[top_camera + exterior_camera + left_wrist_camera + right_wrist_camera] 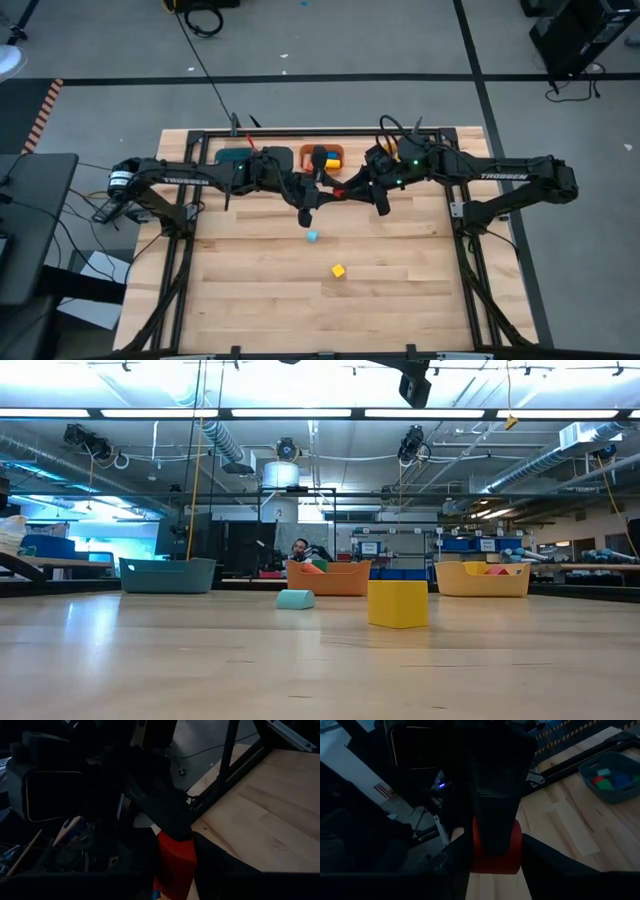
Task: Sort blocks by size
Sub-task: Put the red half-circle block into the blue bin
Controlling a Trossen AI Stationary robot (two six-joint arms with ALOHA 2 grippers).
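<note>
A red block (pixel 340 192) hangs high above the table's far middle, between my two grippers, which meet tip to tip. My left gripper (pixel 175 870) comes from the left and is shut on it. My right gripper (pixel 496 862) comes from the right and is shut on it too. On the table rest a light blue block (pixel 312 236) and a yellow block (pixel 338 270), each on its underside; the low view shows the light blue block (pixel 295 599) and the yellow block (pixel 397 603) apart. My left gripper pinches the red block's near part (pixel 172 872) between its two fingers, reaching about level from the table's left. The block is lifted clear of the table. The right arm's finger (pixel 167 817) covers the block's far end. My right gripper pinches the red block's end (pixel 496 862) between its two fingers, reaching about level from the table's right. The block is clear of the table. The left arm's finger (pixel 495 815) lies over the block's far part and hides it.
At the table's far edge stand a teal bin (pixel 238 157), an orange bin (pixel 305 155) and a yellow bin (pixel 482 579), each with blocks inside. A black frame (pixel 180 250) runs along the table's sides. A person (pixel 299 549) sits beyond the table.
</note>
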